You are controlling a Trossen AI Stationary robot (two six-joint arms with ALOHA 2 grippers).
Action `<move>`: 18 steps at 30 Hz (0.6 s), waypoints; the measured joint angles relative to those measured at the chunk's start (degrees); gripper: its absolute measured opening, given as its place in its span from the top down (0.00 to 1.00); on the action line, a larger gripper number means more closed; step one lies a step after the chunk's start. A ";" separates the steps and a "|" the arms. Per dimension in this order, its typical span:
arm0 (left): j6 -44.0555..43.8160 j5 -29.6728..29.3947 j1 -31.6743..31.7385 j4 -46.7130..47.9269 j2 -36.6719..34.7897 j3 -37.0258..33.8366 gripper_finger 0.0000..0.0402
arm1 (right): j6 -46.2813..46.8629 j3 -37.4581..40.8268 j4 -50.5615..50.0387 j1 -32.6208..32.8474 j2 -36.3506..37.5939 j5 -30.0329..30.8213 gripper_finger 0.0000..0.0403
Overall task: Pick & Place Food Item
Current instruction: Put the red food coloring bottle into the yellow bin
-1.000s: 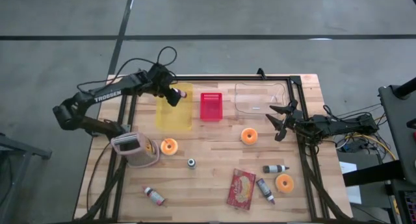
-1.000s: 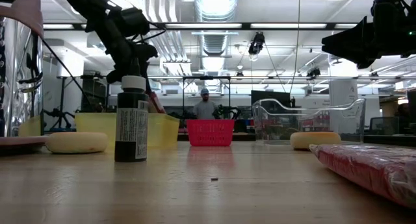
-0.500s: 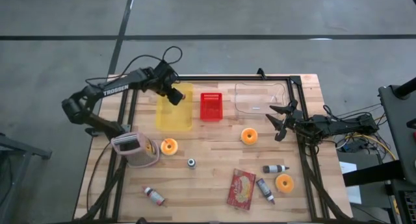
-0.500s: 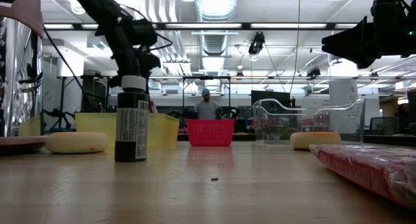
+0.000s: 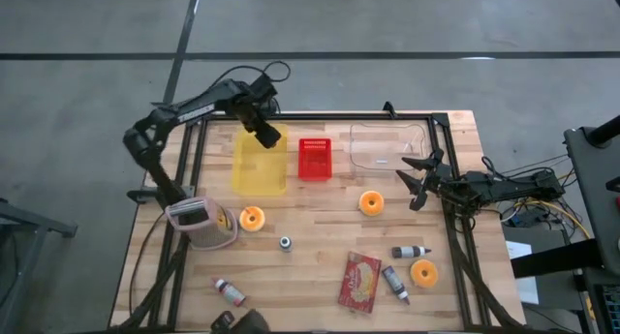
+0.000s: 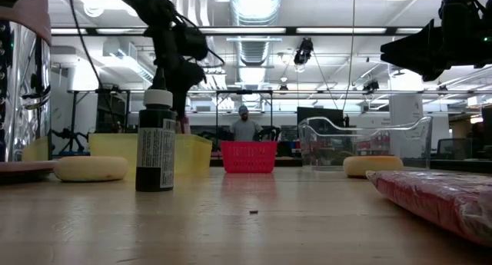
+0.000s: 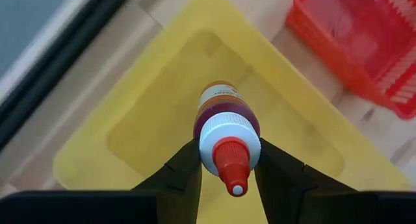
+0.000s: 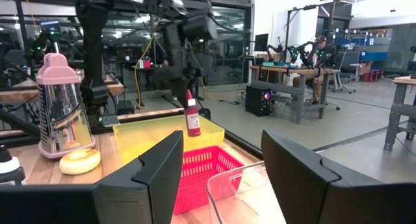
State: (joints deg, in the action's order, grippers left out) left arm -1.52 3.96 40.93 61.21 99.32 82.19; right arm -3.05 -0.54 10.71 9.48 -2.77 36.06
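Yellow plastic sits under the left gripper (image 5: pixel 268 136), whose jaws are clamped on a small sauce bottle (image 7: pixel 226 128) with a white collar and red nozzle, held in the air above the yellow tray (image 5: pixel 260 165); its label is too small to read. Compared with a second ago, the left arm has swung its elbow up and back, and the bottle has stayed about where it was, over the tray's far part. Only one tray, one red basket and one clear tub (image 5: pixel 387 145) stand along the far side of the surface. I count three orange rings (image 5: pixel 371 202), one near a metal grater (image 5: pixel 198 221) with a pink top, one in the middle, one at the right near edge. Three more small bottles lie flat on the wood, and a dark one (image 6: pixel 156 142) stands upright, its print unreadable. One red snack packet (image 5: pixel 359 281) lies near the front. The right gripper (image 5: pixel 416 184) hovers beside the tub, its jaws apart and holding nothing, unmoved. A person (image 6: pixel 244 124) stands far off in the room.
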 joint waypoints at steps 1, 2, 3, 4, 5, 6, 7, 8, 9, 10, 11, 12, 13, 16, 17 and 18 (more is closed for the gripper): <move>0.44 0.07 0.00 1.74 1.49 1.64 0.70 | 0.00 0.00 -0.01 0.00 -0.01 0.00 0.50; 0.97 0.14 0.00 3.01 2.93 3.23 0.70 | 0.00 0.00 -0.01 -0.01 -0.01 0.00 0.50; 1.58 0.14 0.00 3.85 4.15 4.60 0.70 | 0.00 0.00 -0.01 0.01 -0.01 0.01 0.50; 2.04 0.12 0.00 4.22 5.20 5.72 0.70 | 0.00 0.00 -0.01 0.01 0.01 -0.01 0.50; 2.27 0.13 0.00 4.24 6.00 6.61 0.70 | 0.00 0.00 -0.01 -0.01 0.00 0.01 0.50; 2.45 0.12 0.00 4.21 6.63 7.40 0.70 | 0.00 0.00 0.01 0.01 -0.01 -0.01 0.50; 2.55 0.15 0.00 4.20 7.13 8.06 0.70 | 0.00 0.00 -0.01 0.01 -0.01 -0.01 0.50; 2.62 0.18 0.00 4.08 7.50 8.49 0.70 | 0.00 -0.01 -0.01 0.01 -0.01 0.00 0.50; 2.67 0.45 0.00 3.90 7.76 8.71 0.70 | 0.00 0.00 -0.01 -0.01 0.00 0.00 0.50; 2.89 0.89 0.00 3.65 7.92 8.69 0.70 | 0.00 0.00 -0.01 0.01 0.00 -0.01 0.50; 3.21 1.04 0.00 3.22 7.94 8.42 0.70 | 0.00 0.00 -0.01 0.00 0.00 0.01 0.50; 3.28 1.10 0.00 2.86 7.96 8.15 0.70 | 0.00 -0.02 0.01 -0.01 -0.01 0.00 0.50; 3.28 1.18 0.00 2.66 7.96 7.84 0.70 | 0.00 -0.02 -0.01 0.01 0.01 -0.01 0.50; 3.24 1.19 0.00 2.60 7.96 7.15 0.70 | 0.00 -0.02 -0.01 0.01 0.00 -0.01 0.50; 3.23 1.19 0.00 2.36 7.96 6.84 0.70 | 0.00 0.00 -0.01 0.00 0.00 0.01 0.50; 3.19 1.20 0.00 2.26 7.96 6.50 0.70 | 0.00 0.00 -0.01 -0.01 0.00 0.01 0.50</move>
State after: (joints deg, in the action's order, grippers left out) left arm 1.67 5.15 40.93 63.46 107.28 88.69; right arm -3.05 -0.54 10.70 9.47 -2.77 36.07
